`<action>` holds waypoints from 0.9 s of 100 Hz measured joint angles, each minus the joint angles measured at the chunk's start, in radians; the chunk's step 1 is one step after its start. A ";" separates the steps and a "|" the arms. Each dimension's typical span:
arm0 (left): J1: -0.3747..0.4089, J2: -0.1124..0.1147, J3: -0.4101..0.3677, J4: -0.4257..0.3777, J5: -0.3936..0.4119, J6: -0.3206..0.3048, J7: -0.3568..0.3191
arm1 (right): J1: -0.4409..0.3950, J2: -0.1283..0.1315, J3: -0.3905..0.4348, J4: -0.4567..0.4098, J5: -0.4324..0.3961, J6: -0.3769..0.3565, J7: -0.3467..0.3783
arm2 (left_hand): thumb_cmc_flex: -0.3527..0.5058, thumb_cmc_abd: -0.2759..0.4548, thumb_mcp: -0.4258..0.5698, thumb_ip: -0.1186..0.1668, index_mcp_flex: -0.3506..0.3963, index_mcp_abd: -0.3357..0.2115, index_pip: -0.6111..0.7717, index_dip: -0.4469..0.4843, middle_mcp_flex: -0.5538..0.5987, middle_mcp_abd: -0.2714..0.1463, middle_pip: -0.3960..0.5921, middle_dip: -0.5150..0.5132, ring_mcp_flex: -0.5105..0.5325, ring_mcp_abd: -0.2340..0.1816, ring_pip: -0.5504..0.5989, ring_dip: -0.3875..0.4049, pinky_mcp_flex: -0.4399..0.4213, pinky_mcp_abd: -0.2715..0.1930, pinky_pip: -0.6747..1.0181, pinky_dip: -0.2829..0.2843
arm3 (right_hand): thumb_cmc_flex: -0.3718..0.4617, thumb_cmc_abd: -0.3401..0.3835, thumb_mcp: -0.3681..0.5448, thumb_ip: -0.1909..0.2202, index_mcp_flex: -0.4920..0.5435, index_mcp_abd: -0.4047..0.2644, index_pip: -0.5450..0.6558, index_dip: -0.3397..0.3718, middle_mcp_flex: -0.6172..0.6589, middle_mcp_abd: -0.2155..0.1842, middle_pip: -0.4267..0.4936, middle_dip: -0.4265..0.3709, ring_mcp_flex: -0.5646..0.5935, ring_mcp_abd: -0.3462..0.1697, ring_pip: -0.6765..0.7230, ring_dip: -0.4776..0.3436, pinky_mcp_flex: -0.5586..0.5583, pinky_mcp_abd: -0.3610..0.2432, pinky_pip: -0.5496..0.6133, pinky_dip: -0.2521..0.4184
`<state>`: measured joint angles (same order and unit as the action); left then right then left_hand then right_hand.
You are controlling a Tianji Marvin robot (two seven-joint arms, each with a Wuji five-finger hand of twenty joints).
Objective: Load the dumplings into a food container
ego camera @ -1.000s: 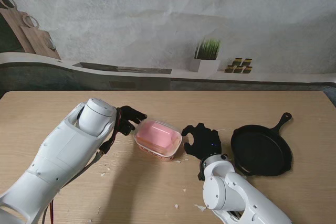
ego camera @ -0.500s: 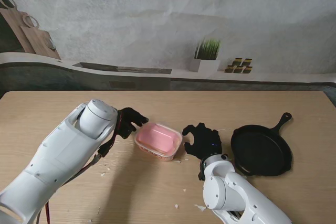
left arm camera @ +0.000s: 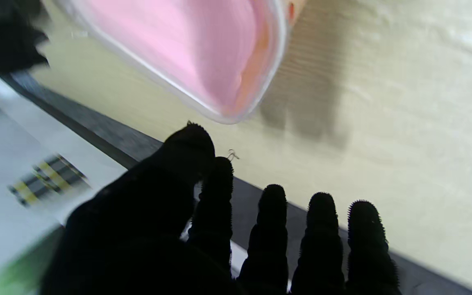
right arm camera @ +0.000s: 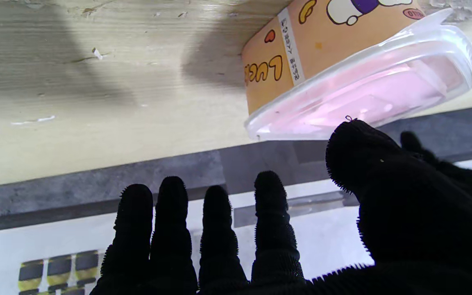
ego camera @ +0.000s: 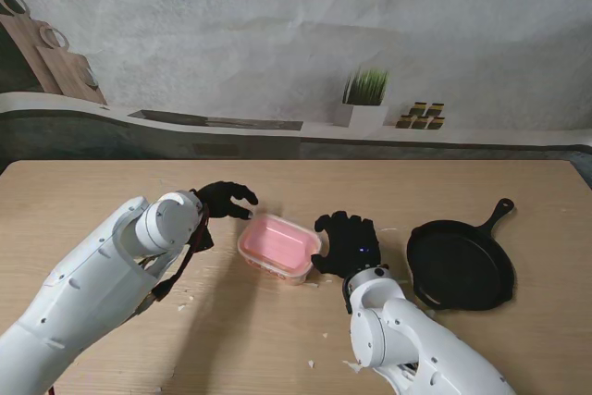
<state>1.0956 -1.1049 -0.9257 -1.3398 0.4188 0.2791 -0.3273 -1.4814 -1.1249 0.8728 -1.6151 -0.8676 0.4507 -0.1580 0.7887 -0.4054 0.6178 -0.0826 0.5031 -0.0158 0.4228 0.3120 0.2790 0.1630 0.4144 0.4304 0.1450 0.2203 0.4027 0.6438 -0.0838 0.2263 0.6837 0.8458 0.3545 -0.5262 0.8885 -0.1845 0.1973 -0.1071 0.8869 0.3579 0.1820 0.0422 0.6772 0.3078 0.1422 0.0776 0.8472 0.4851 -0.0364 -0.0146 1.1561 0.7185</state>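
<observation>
Stand view looks down over the table; both wrist views, close and inverted, share the pink container.

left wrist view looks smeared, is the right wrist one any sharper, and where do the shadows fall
Left wrist view: motion blur smears the pink container; the left hand is a dark silhouette. Right wrist view: sharper, the box's printed label reads clearly, soft shadows on the table. Stand view: even light, arm shadows falling nearer to me.
</observation>
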 measured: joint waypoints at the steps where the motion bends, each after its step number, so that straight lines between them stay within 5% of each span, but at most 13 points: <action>1: 0.001 0.002 0.000 0.001 0.010 -0.017 0.001 | 0.002 0.000 -0.003 0.002 0.000 0.001 0.000 | 0.000 -0.005 0.000 0.000 -0.006 -0.008 0.003 -0.003 -0.008 -0.004 -0.001 -0.001 -0.001 -0.003 0.000 -0.002 0.000 -0.001 -0.001 -0.008 | 0.000 -0.009 -0.004 0.000 -0.007 0.000 0.005 0.001 0.000 -0.001 -0.012 -0.004 0.000 -0.003 -0.004 -0.005 0.000 0.000 -0.003 0.000; 19: 0.013 0.020 -0.002 0.044 0.125 -0.236 0.047 | 0.048 0.007 -0.061 0.041 -0.046 0.025 0.013 | -0.078 -0.068 0.050 0.000 -0.060 -0.091 -0.002 -0.016 -0.050 -0.061 -0.076 -0.060 -0.037 -0.050 -0.057 -0.051 0.000 -0.010 -0.075 -0.039 | 0.000 -0.033 -0.091 0.000 -0.048 0.063 0.047 0.056 0.001 -0.011 -0.152 -0.046 0.000 -0.007 -0.060 -0.033 0.000 0.000 -0.050 0.000; 42: 0.021 0.013 0.030 0.148 0.177 -0.297 0.244 | 0.088 -0.008 -0.108 0.089 0.021 0.066 -0.044 | -0.107 -0.089 0.063 0.000 -0.060 -0.095 -0.002 -0.016 -0.055 -0.064 -0.099 -0.062 -0.038 -0.051 -0.078 -0.062 0.000 -0.010 -0.093 -0.044 | 0.000 -0.027 -0.130 0.019 -0.079 0.087 0.082 0.095 0.001 -0.011 -0.176 -0.048 0.000 -0.008 -0.063 -0.034 0.000 0.000 -0.056 0.000; 90: 0.014 -0.016 0.048 0.213 0.104 -0.338 0.275 | 0.106 -0.034 -0.130 0.095 0.062 0.083 -0.057 | -0.140 -0.023 0.059 0.000 -0.044 -0.102 0.075 0.010 -0.055 -0.065 -0.075 -0.062 -0.038 -0.051 -0.079 -0.071 0.000 -0.010 -0.102 -0.044 | -0.013 -0.005 -0.040 0.019 -0.079 0.087 0.096 0.098 0.001 -0.011 -0.123 -0.025 0.000 -0.008 -0.043 -0.031 0.000 -0.009 -0.057 0.003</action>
<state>1.1099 -1.1206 -0.8772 -1.1264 0.5230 -0.0592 -0.0519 -1.3750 -1.1586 0.7424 -1.5198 -0.8057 0.5341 -0.2149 0.6489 -0.4285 0.6769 -0.0823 0.4589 -0.1178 0.4982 0.3217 0.2240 0.0980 0.3390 0.3681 0.1073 0.1689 0.3242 0.5726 -0.0837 0.2165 0.5816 0.8021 0.3418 -0.5314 0.8489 -0.1654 0.1185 -0.0201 0.9827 0.4554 0.1827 0.0310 0.5543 0.2832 0.1422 0.0694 0.8045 0.4541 -0.0367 -0.0235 1.0989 0.7219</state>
